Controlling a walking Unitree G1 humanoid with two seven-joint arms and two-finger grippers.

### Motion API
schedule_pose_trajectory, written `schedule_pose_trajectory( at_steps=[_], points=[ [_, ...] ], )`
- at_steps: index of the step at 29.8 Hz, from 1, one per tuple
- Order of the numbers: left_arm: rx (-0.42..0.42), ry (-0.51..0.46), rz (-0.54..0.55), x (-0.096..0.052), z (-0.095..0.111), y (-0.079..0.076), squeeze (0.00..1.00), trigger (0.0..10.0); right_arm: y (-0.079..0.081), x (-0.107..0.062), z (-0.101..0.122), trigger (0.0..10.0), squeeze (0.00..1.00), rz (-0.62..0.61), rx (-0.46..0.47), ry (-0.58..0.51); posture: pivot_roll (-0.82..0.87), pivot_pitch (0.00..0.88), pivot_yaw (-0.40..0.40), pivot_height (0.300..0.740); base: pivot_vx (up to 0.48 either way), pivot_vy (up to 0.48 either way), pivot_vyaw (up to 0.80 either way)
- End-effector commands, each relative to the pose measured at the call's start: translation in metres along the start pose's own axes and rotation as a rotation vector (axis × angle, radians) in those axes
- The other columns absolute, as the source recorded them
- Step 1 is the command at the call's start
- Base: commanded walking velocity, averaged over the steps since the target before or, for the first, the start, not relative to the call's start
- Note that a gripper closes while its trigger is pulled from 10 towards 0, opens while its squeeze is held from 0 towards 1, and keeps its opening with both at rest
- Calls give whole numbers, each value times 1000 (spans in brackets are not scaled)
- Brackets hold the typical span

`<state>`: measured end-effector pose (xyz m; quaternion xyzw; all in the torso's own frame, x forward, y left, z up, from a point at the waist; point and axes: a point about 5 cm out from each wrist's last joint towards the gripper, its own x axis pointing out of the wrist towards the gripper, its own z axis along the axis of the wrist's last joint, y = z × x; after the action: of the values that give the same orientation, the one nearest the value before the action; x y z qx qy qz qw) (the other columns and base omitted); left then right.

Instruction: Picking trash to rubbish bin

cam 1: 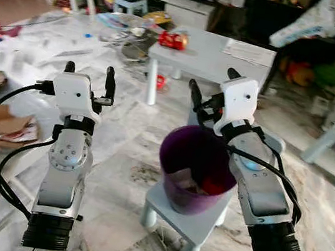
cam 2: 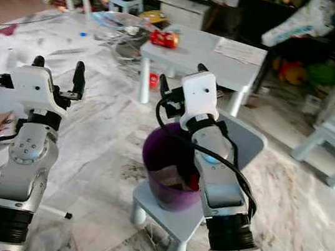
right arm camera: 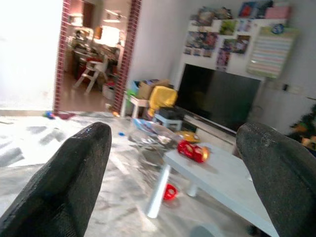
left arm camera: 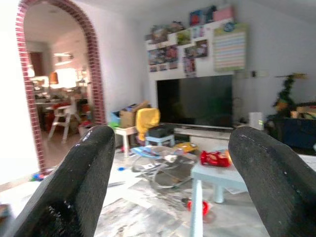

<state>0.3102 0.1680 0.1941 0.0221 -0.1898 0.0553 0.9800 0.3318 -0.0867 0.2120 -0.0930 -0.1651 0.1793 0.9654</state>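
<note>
Purple plastic makes up the rubbish bin [cam 1: 196, 167], and it sits on a small pale blue stool [cam 1: 194, 221] on the marble floor [cam 1: 119, 156]. Inside the bin lie bits of trash [cam 1: 193, 183], one brown and one red.

At about 12 o'clock above the bin's rim is the right gripper [cam 1: 211, 85]. Its two black fingers [right arm camera: 69, 182] are wide apart and hold nothing. At about 9 o'clock from the bin, well apart from it, is the left gripper [cam 1: 88, 76]. Its fingers [left arm camera: 74, 182] point up, spread apart too, with nothing between them.

Near 12 o'clock, farther off, stands a low pale blue table [cam 1: 212, 59]. A red toy car [cam 1: 172, 40] rests on it, and a sheet of paper [cam 1: 249, 51] lies at its far right side. A small red thing [cam 1: 160, 82] lies on the floor under the table. Torn cardboard [cam 1: 4, 123] lies on a pale table at 9 o'clock, past the left arm. A black television [left arm camera: 195, 101] stands against the far wall, with pictures [left arm camera: 187, 37] stuck above it. A red brick arch [left arm camera: 54, 74] opens to another room.
</note>
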Motion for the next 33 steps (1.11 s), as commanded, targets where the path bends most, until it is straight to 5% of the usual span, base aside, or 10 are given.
schedule_pose_trajectory(
  at_steps=[1, 33],
  points=[
    [-5, -17, 5, 3, 7, -1, 0, 10000, 0, 0, 1, 10000, 0, 0, 9, -15, -19, 16, 45, 740, 0, 0, 800],
    [-15, 59, 27, 0, 5, -4, 0, 10000, -8, 2, 1, 10000, 0, 16, 62, -6, -29, 43, 22, 740, 0, 0, 800]
  ],
)
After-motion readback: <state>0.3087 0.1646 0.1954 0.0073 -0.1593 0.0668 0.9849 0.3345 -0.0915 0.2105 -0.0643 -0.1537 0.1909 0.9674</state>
